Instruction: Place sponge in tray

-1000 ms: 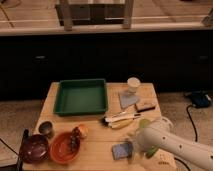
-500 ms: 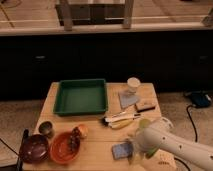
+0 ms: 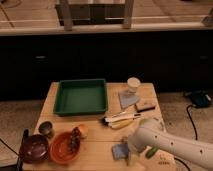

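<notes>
A green tray point(image 3: 81, 96) sits at the back left of the wooden table point(image 3: 62, 132). A small bluish-grey sponge point(image 3: 118, 150) lies near the table's front edge, right of centre. My gripper point(image 3: 127, 152) is at the end of the white arm point(image 3: 170, 145) that comes in from the lower right. It is down at the sponge's right side, touching or nearly touching it. The arm's bulk hides the fingers.
A white cup point(image 3: 133, 84) and a grey cloth point(image 3: 128, 99) lie behind. A brown block point(image 3: 145, 105), a brush and banana point(image 3: 121, 120), an orange bowl point(image 3: 63, 147), a dark bowl point(image 3: 34, 148), a small can point(image 3: 46, 129) and a green item point(image 3: 151, 152) are around.
</notes>
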